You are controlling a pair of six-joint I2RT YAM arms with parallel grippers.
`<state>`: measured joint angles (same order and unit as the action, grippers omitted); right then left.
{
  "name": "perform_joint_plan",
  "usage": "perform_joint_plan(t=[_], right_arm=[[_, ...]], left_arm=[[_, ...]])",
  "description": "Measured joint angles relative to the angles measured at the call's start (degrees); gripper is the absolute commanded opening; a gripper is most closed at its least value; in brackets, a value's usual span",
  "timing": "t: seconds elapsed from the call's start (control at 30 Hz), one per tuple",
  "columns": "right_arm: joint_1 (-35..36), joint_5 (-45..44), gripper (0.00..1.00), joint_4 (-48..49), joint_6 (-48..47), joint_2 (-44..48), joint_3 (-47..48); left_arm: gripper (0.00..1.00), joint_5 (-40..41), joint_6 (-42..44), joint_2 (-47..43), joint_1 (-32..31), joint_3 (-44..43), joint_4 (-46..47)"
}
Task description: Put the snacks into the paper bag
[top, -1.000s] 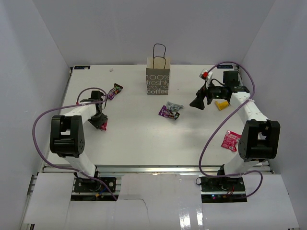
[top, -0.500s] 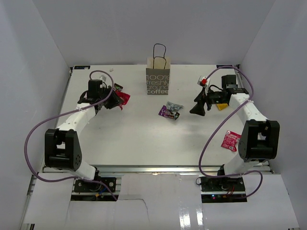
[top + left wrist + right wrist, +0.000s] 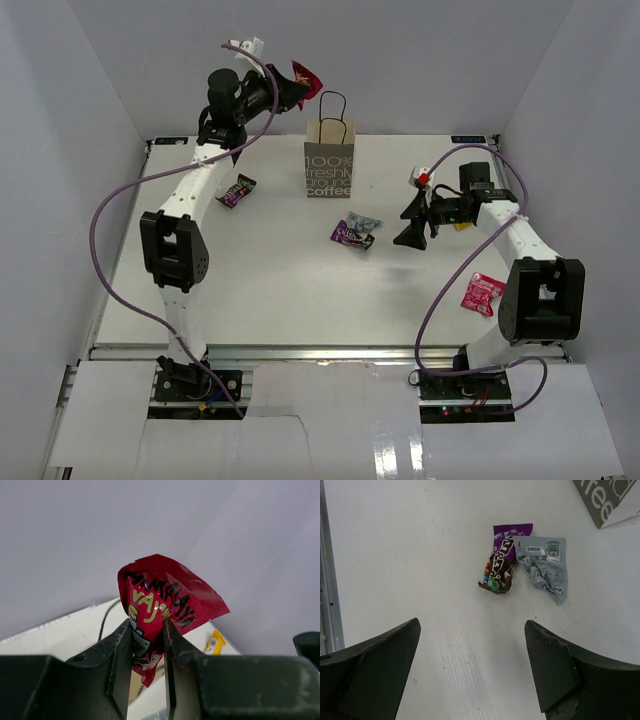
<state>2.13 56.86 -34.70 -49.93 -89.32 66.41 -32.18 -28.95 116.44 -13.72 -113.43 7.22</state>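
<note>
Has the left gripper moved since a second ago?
Yes. The left gripper, shut on the red packet, has gone from the left side of the table to just left of the handles of the paper bag.

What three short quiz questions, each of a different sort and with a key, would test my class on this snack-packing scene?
1. True or false: the left hand is shut on a red packet, raised off the table.
2. Which pair lies on the table ahead of the open right hand? A) purple packet beside grey packet; B) two red packets; C) a yellow bar and a green packet.
3. What lies on the table left of the paper bag?
Key: 1 true; 2 A; 3 a second purple snack.
</note>
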Motion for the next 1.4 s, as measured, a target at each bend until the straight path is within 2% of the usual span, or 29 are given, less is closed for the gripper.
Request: perform_joint_plan(t=[0.1,0.2,0.33,0.53,0.63,0.83,0.87,0.9,1.1,1.3,1.4], right_arm=[[0.2,0.4,0.9,0.0,-0.1,0.8,-1.4],[0.3,0.3,0.9,0.0,-0.1,0.9,-2.4],[0.3,0.3,0.9,-0.3,-0.2,0.7,-3.0],[0.3,0.3,0.9,-0.3,-0.5,0.3,-3.2],[0.3,0.3,0.9,-0.3,-0.6,-0.4,-3.2],[0.3,0.3,0.9,-0.3,-0.8,-0.8,-3.2],[0.3,0.3,0.9,-0.3,-0.9,-0.8,-3.2],[0.3,0.3,0.9,-0.3,-1.0,-0.8,-3.2],[1.8,-1.7,0.9,-2.7,-4.5,-2.1,-2.1],[9.3,-9.0,0.9,-4.2,-8.5,-5.9,1.6],[15.3,-17.7,0.9,-0.6,-5.5,-7.8,3.7]], left_arm=[[0.01,0.2,-0.5,7.7,-0.1,-9.0,0.9],[0.03,0.9,-1.1,12.9,-0.5,-13.3,0.9],[0.05,1.7,-1.5,16.5,-2.2,-13.8,0.4],[0.09,2.0,-1.5,17.2,-4.8,-12.4,-0.2],[0.15,2.0,-1.2,16.9,-5.6,-10.6,0.6],[0.36,3.2,-0.8,16.2,-5.6,-5.2,1.0],[0.41,3.4,-0.8,16.1,-5.6,-4.8,1.2],[0.56,3.8,-0.7,15.8,-5.6,-4.4,1.4],[0.68,5.1,-0.1,14.1,-5.6,-4.2,1.3],[0.69,6.2,1.0,12.5,-5.6,-4.8,0.2],[0.69,7.2,3.1,10.2,-5.6,-4.5,-2.1]])
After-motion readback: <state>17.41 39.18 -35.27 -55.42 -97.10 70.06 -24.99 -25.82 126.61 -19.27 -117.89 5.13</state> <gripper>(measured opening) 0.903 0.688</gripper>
